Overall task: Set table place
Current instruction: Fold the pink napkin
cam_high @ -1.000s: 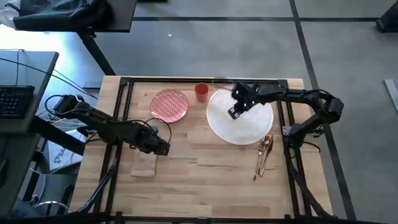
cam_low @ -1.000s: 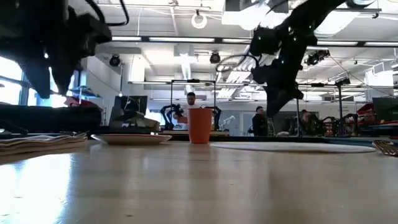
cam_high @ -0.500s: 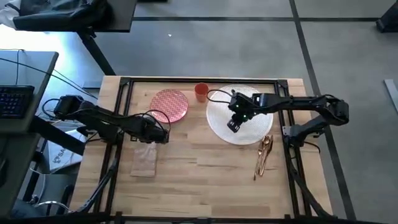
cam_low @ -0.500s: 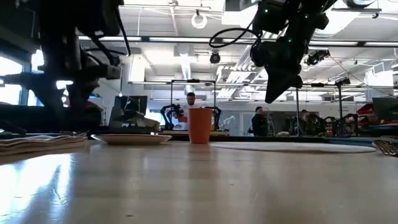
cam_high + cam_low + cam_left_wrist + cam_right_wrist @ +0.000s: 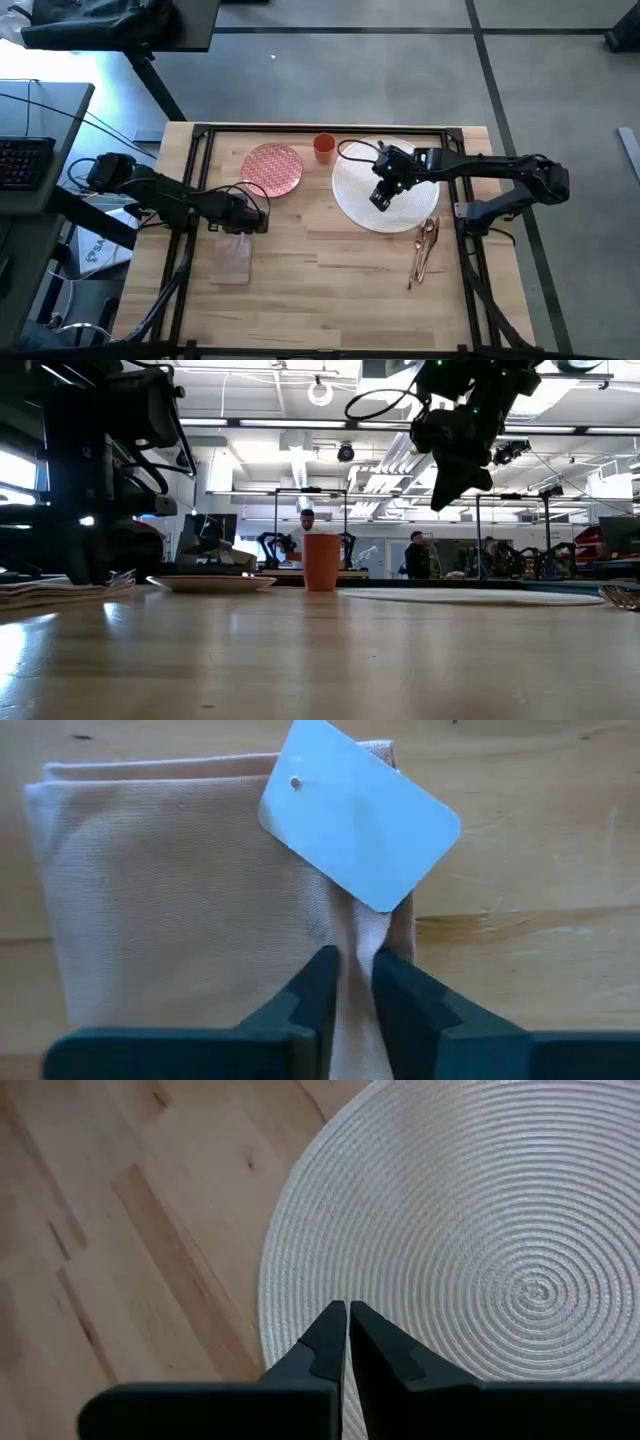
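The left tool (image 5: 250, 222) has dropped low since a moment ago and now pinches a fold of the napkin (image 5: 200, 880) on the left side of the surface (image 5: 330, 290). The right tool (image 5: 381, 200), fingers together and holding nothing, has slid a little and hangs over the white mat (image 5: 400, 205).

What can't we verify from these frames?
- Cutlery: high view, too small to count or tell the pieces apart; low view, cut off by the picture's edge.
- Napkin: high view, left gripper covers one end; left wrist view, a white tag hides part.
- Placemat: right wrist view, cropped.
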